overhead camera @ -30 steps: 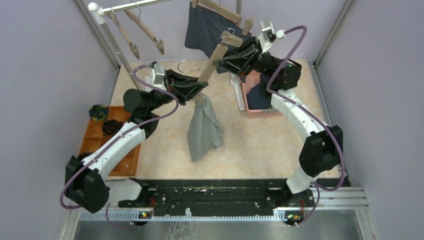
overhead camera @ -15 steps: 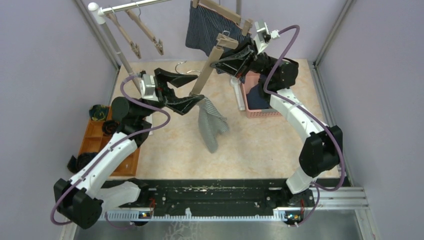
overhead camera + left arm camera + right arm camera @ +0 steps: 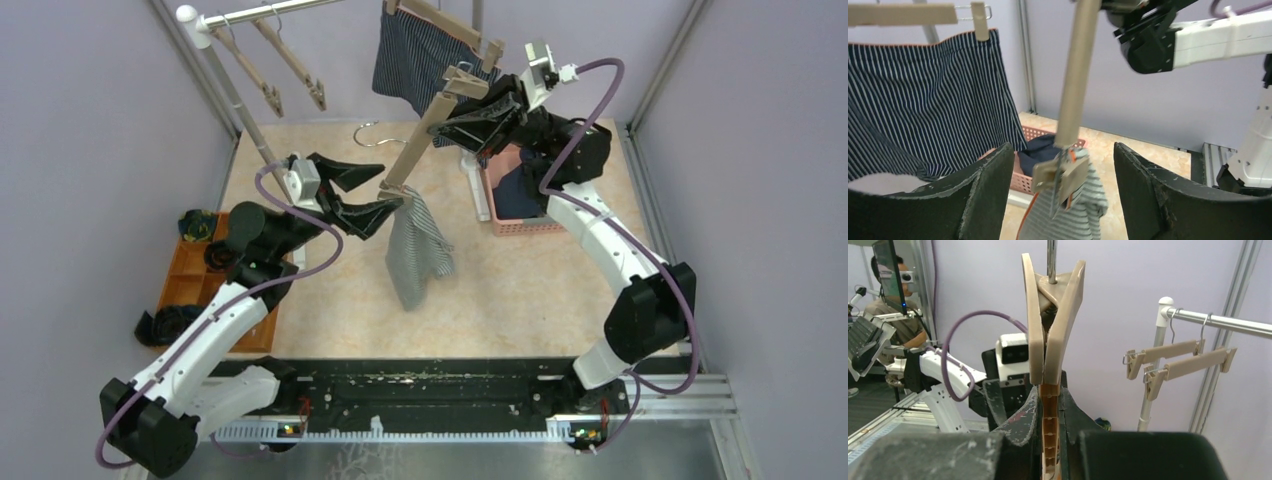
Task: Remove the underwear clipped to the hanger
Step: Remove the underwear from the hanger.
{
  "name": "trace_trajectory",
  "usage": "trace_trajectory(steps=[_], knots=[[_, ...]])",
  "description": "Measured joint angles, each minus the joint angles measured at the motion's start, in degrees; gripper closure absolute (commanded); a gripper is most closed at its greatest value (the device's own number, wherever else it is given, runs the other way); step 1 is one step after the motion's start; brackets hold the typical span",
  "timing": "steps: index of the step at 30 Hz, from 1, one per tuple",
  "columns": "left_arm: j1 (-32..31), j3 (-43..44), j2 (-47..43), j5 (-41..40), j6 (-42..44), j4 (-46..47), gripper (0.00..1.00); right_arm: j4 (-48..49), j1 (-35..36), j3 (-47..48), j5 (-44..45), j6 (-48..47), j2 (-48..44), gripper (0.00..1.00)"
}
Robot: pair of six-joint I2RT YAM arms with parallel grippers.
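A beige wooden hanger (image 3: 425, 130) hangs tilted in the air, and my right gripper (image 3: 462, 108) is shut on its upper bar (image 3: 1050, 415). The clip (image 3: 1064, 175) at its lower end still pinches the grey-white striped underwear (image 3: 415, 250), which dangles over the table. My left gripper (image 3: 390, 190) is open, its fingers (image 3: 983, 195) on either side of that clip without touching it. The dark-blue pinstriped underwear (image 3: 420, 60) is clipped to a second hanger on the rack at the back; in the left wrist view it (image 3: 923, 100) fills the left side.
A pink basket (image 3: 548, 226) at back right holds a navy garment (image 3: 1040, 150). An orange tray (image 3: 195, 285) with dark rolled bundles lies at the left. Empty clip hangers (image 3: 285, 60) hang on the rack rail at back left, beside its white post (image 3: 230, 90).
My left gripper has opened off the lower clip and drawn back to the left. The striped underwear stays in the clip and has swung a little. The right gripper keeps its grip.
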Motion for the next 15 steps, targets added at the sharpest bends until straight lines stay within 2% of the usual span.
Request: trace_trajectory(steps=[3,8,15], knots=[[0.48,-1.36,-0.20,-1.62,0.15,-0.74,0.25,1.01,-0.24,0.00,0.13,0.55,-1.09,1.00],[0.81,-2.78,-0.15,-2.32,-0.24,0.15,0.37,2.27,-0.26,0.00,0.52,1.14,-2.32,1.00],[1.16,-3.43,-0.15,-2.12,-1.77,3.13,0.42,2.25,-0.26,0.00,0.72,1.33,-2.36,1.00]])
